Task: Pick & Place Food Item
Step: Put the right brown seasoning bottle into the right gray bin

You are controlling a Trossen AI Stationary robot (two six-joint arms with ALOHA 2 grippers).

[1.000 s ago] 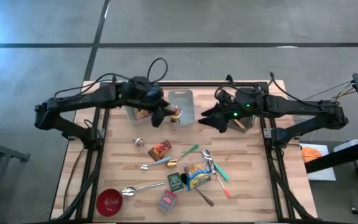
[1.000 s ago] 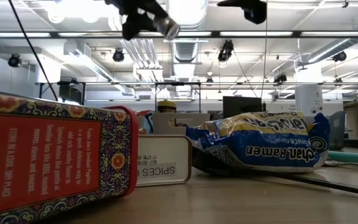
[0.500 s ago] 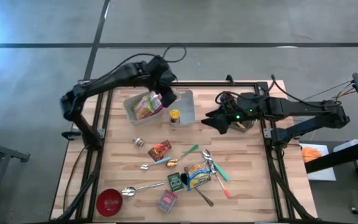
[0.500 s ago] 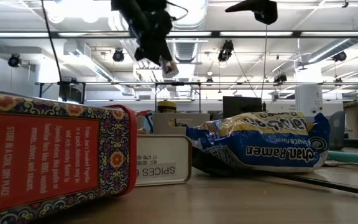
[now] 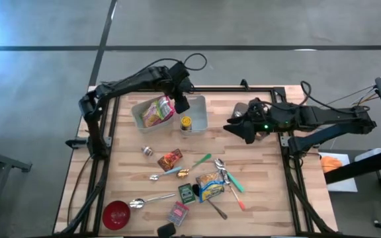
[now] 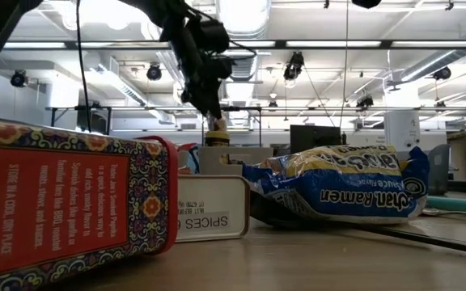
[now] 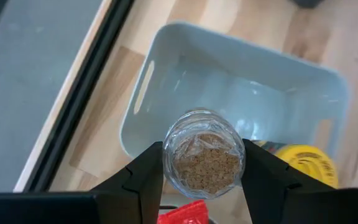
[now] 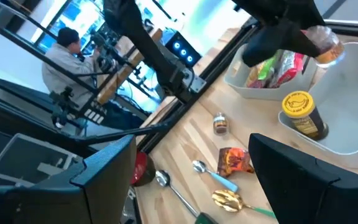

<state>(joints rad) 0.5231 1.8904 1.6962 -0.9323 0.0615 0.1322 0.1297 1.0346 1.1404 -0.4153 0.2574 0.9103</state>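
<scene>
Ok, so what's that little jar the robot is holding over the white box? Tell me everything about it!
The little jar looks like clear glass and is full of tiny brown grains, maybe a spice. The wrist camera sees its round end, which looks sealed with clear film; I can't see a lid. The left gripper pinches it between two dark fingers, one on each side. It hangs in the air above the white bin, touching nothing else. A yellow-capped bottle stands in that bin nearby.

Pale wooden table (image 5: 263,192), planked and matt. Clear glass jar (image 7: 202,154) holding brown grains, over a smooth, pale plastic bin (image 7: 241,93). Shiny metal spoons (image 5: 152,199), a glossy red bowl (image 5: 116,215), a crinkly glossy ramen packet (image 6: 338,192).
</scene>
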